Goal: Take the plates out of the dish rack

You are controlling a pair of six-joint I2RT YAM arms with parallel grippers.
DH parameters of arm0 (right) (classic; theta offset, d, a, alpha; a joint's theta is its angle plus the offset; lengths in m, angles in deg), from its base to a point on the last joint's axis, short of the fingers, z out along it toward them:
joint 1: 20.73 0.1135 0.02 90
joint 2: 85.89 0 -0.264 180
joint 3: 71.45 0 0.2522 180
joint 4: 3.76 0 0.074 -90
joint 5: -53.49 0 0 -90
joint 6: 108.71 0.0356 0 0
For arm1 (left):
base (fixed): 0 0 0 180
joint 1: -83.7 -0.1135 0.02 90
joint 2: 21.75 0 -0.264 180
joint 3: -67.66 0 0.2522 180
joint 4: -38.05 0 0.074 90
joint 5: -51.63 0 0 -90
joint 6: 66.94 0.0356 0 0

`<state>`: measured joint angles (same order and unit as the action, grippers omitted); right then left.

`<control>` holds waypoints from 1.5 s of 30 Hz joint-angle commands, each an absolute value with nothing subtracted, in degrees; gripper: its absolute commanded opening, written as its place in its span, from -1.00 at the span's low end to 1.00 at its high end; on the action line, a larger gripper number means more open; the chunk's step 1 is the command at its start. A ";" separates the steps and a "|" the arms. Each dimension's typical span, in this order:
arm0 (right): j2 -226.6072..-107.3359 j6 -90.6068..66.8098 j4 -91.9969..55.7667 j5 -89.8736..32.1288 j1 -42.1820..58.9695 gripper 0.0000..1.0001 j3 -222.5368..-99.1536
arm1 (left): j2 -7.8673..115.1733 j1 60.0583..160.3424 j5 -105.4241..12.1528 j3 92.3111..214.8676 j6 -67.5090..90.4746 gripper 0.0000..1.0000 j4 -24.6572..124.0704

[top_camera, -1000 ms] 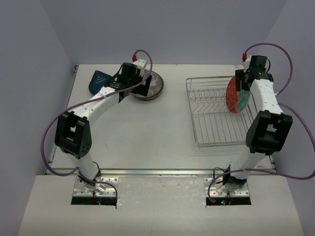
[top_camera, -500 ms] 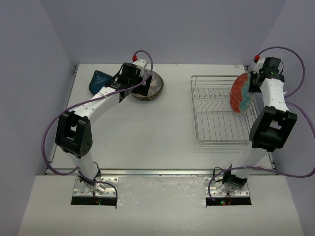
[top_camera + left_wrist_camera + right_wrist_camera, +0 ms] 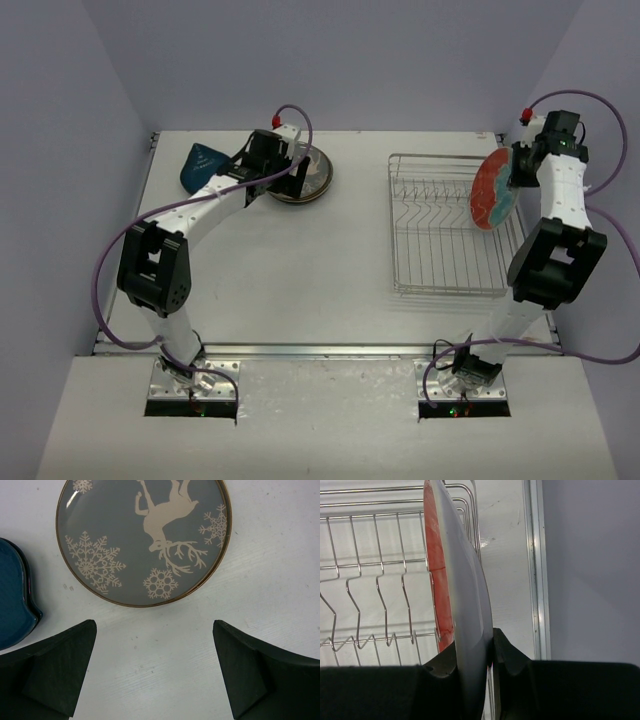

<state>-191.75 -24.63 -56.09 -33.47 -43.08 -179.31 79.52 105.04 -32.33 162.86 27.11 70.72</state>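
Observation:
My right gripper is shut on the rim of a part red, part teal plate, held on edge above the right end of the silver wire dish rack. In the right wrist view the plate stands edge-on between my fingers, the rack behind it. A grey-blue plate with a pale reindeer and snowflakes lies flat on the table at the back left. My left gripper is open and empty just beside it.
A dark blue-teal dish lies at the back left, its edge showing in the left wrist view. The rack holds no other plates. The right wall stands close behind the right arm.

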 commanded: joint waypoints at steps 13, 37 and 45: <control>-181.36 -35.56 -50.25 -47.75 -33.30 -1.00 -192.63 | 79.37 104.87 -31.26 167.74 25.78 1.00 70.71; -168.79 2.54 -46.62 15.95 -26.49 -1.00 -177.65 | 67.29 102.55 -89.27 153.75 -2.62 0.81 44.06; -167.62 5.62 -40.37 16.89 -15.44 -1.00 -171.18 | 68.94 103.80 -92.62 149.82 -8.69 0.60 38.15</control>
